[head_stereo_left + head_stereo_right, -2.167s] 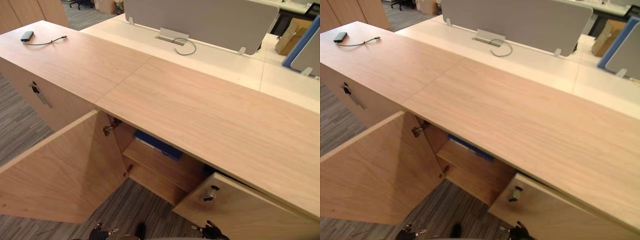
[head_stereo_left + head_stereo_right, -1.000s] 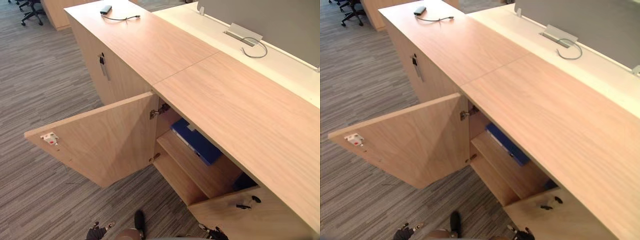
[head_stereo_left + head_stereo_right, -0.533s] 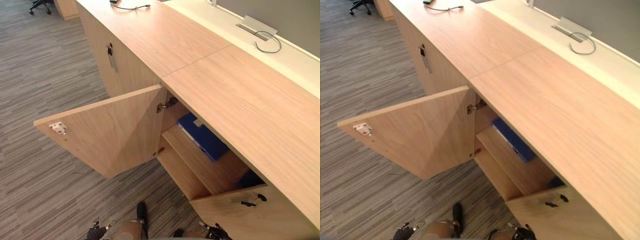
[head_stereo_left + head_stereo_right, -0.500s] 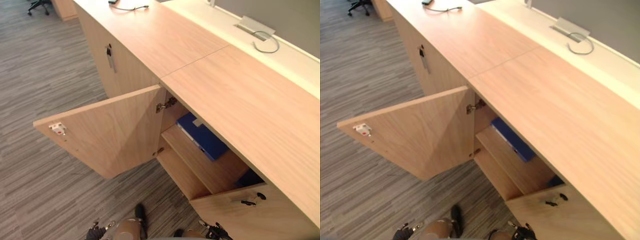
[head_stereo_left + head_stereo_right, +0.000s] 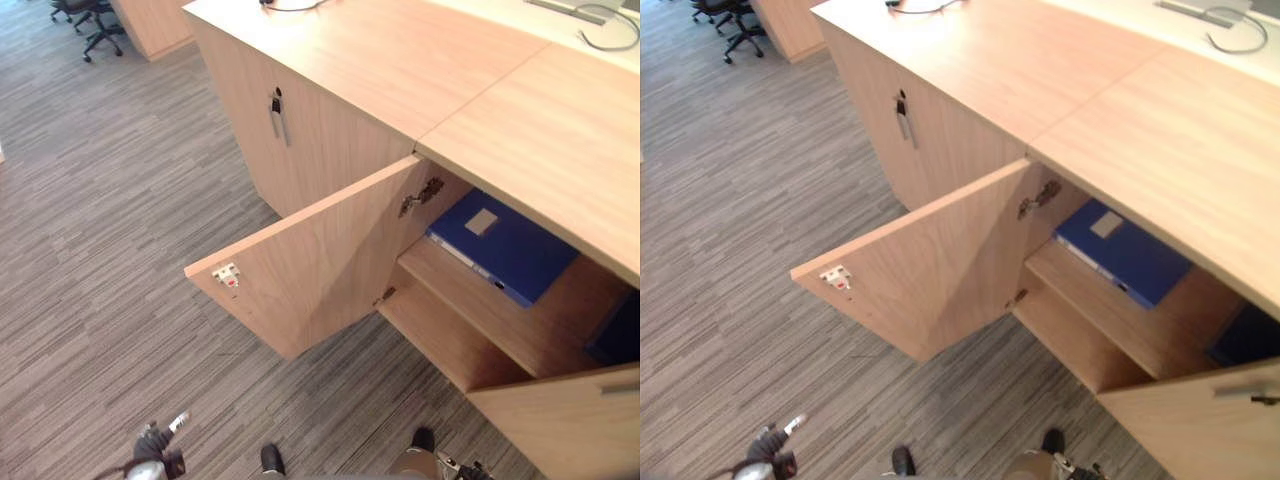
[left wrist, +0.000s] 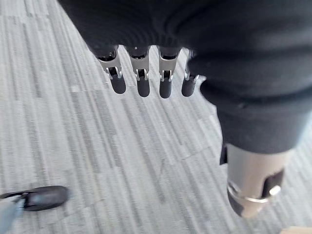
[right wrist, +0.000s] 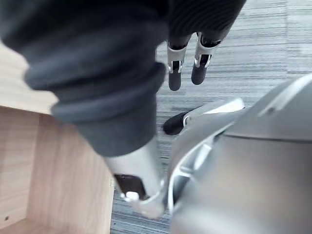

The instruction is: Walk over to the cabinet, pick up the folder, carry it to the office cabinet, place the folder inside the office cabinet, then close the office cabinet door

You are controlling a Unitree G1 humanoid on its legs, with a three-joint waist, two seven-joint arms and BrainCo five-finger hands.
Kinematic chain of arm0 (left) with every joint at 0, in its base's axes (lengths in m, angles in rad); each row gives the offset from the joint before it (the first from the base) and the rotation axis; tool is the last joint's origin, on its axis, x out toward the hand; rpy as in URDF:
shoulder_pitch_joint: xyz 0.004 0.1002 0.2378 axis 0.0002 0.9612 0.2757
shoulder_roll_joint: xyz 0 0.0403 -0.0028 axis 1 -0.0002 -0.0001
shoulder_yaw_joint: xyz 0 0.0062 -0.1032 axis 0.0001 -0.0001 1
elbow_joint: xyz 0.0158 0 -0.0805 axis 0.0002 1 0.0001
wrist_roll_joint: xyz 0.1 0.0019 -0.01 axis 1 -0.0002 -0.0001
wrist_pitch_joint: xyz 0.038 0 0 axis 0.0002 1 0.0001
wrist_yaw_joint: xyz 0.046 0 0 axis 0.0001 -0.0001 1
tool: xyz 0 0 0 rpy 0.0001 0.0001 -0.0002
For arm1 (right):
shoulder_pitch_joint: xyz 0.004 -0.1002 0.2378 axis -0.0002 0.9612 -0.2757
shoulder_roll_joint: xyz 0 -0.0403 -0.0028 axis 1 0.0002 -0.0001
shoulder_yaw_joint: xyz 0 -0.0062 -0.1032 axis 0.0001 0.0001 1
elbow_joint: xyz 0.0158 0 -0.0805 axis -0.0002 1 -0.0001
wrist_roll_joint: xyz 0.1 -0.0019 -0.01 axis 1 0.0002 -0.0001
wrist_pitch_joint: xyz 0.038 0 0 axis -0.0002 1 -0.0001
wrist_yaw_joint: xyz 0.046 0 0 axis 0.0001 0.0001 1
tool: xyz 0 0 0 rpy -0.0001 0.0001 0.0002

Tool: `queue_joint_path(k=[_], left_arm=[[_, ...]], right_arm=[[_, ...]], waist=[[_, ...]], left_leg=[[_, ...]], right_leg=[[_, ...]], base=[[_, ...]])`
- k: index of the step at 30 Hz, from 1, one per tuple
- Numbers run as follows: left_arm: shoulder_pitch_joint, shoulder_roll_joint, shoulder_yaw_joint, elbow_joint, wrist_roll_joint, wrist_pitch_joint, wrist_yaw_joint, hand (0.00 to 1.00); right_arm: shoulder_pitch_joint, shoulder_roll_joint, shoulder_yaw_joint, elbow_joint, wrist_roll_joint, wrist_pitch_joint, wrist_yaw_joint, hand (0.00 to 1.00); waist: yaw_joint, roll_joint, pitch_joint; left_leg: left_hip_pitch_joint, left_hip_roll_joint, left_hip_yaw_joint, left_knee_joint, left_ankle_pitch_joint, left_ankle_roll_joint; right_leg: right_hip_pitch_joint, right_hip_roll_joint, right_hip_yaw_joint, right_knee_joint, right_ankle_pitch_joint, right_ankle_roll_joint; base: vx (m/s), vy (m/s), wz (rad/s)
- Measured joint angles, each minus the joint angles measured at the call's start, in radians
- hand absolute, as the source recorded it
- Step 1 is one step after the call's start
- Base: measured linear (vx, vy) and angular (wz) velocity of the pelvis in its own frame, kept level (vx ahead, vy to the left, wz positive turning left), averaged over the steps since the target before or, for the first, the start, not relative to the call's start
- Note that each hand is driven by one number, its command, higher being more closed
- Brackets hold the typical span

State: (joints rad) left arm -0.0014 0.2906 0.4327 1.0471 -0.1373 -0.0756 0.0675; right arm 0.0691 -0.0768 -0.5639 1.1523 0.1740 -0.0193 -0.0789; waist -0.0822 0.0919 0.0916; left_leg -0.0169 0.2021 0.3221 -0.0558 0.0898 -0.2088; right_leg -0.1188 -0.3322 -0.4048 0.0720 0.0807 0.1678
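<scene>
Camera has swung left and dipped since the earlier frame, so we now see more carpet and deeper into the cabinet; the things themselves stayed put. Blue folder (image 5: 505, 245) lies flat on the upper shelf (image 5: 470, 305) inside the office cabinet (image 5: 540, 120), white label up, just right of the left door's hinges. A second dark blue item (image 5: 615, 335) sits further right, partly hidden behind the right door (image 5: 565, 420), which is ajar. Left door (image 5: 320, 255) stands wide open. Left hand (image 6: 142, 78) hangs over the carpet (image 5: 100, 250), fingers straight and spread, holding nothing. Right hand (image 7: 174, 73) hangs by the cabinet's wood, fingers straight, also empty. Neighbour cabinet (image 5: 330, 130) on the left is shut, handle (image 5: 277, 115) on its front. Office chair (image 5: 85, 15) far left.
</scene>
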Motion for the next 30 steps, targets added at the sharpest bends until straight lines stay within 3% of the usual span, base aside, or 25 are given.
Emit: queue_joint_path(k=[3, 8, 13, 18, 20, 24, 25, 30], left_arm=[[-0.045, 0.037, 0.017, -0.033, -0.082, -0.005, -0.012, 0.0], [-0.101, 0.036, 0.001, -0.039, -0.087, -0.006, -0.019, 0.0], [-0.137, 0.06, -0.051, -0.061, 0.014, 0.0, -0.016, 0.0], [-0.286, 0.136, -0.116, -0.065, 0.094, 0.009, 0.026, 0.0], [-0.4, 0.197, -0.181, -0.068, 0.15, 0.01, 0.055, 0.0], [-0.49, 0.225, -0.273, -0.158, 0.216, 0.007, 0.073, 0.0], [-0.502, 0.236, -0.314, -0.183, 0.26, 0.006, 0.076, 0.0], [-0.484, 0.249, -0.413, -0.213, 0.281, 0.006, 0.059, 0.0]], right_arm=[[0.038, 0.01, 0.017, -0.001, -0.004, 0.0, 0.016, 0.0], [0.053, -0.008, 0.047, 0.0, -0.037, 0.013, 0.037, 0.0], [0.054, -0.011, 0.047, 0.0, -0.033, 0.013, 0.04, 0.0], [0.054, -0.016, 0.074, -0.002, 0.003, 0.014, 0.041, 0.0], [0.054, -0.016, 0.078, -0.005, 0.009, 0.011, 0.041, 0.0], [0.058, -0.016, 0.078, -0.004, 0.024, 0.007, 0.049, 0.0], [0.06, -0.016, 0.078, -0.005, 0.025, 0.006, 0.052, 0.0], [0.083, -0.013, 0.074, -0.003, 0.032, 0.006, 0.057, 0.0]], waist=[[-0.015, -0.003, -0.023], [-0.023, -0.002, -0.03], [-0.022, -0.004, -0.033], [-0.02, -0.004, -0.033], [-0.023, -0.004, -0.033], [-0.037, -0.004, -0.033], [-0.039, -0.004, -0.033], [-0.031, -0.012, -0.03]], left_leg=[[0.004, 0.007, 0.015, 0.0, 0.0, 0.0], [0.028, 0.038, 0.024, 0.0, 0.001, -0.003], [0.027, 0.038, 0.024, 0.005, 0.001, -0.003], [0.027, 0.038, 0.026, 0.01, 0.001, -0.003], [0.03, 0.038, 0.035, 0.014, 0.001, -0.003], [0.036, 0.039, 0.051, 0.017, 0.0, -0.004], [0.037, 0.04, 0.054, 0.018, -0.001, -0.004], [0.036, 0.042, 0.064, 0.037, -0.018, -0.008]], right_leg=[[0.017, 0.02, 0.003, -0.046, 0.026, 0.01], [0.035, 0.053, 0.008, -0.051, 0.027, 0.009], [0.036, 0.053, 0.009, -0.051, 0.028, 0.007], [0.037, 0.053, 0.014, -0.051, 0.03, 0.005], [0.033, 0.055, 0.027, -0.05, 0.032, 0.002], [0.03, 0.055, 0.035, -0.05, 0.034, 0.001], [0.026, 0.056, 0.041, -0.05, 0.035, -0.001], [0.016, 0.055, 0.051, -0.045, 0.036, -0.002]], base=[[0.0, -0.007, -0.18], [-0.02, -0.037, -0.1], [0.0, 0.0, 0.0], [0.0, 0.002, -0.01], [-0.01, 0.01, -0.11], [-0.01, 0.007, -0.11], [-0.01, 0.005, -0.14], [-0.02, 0.007, -0.05]])
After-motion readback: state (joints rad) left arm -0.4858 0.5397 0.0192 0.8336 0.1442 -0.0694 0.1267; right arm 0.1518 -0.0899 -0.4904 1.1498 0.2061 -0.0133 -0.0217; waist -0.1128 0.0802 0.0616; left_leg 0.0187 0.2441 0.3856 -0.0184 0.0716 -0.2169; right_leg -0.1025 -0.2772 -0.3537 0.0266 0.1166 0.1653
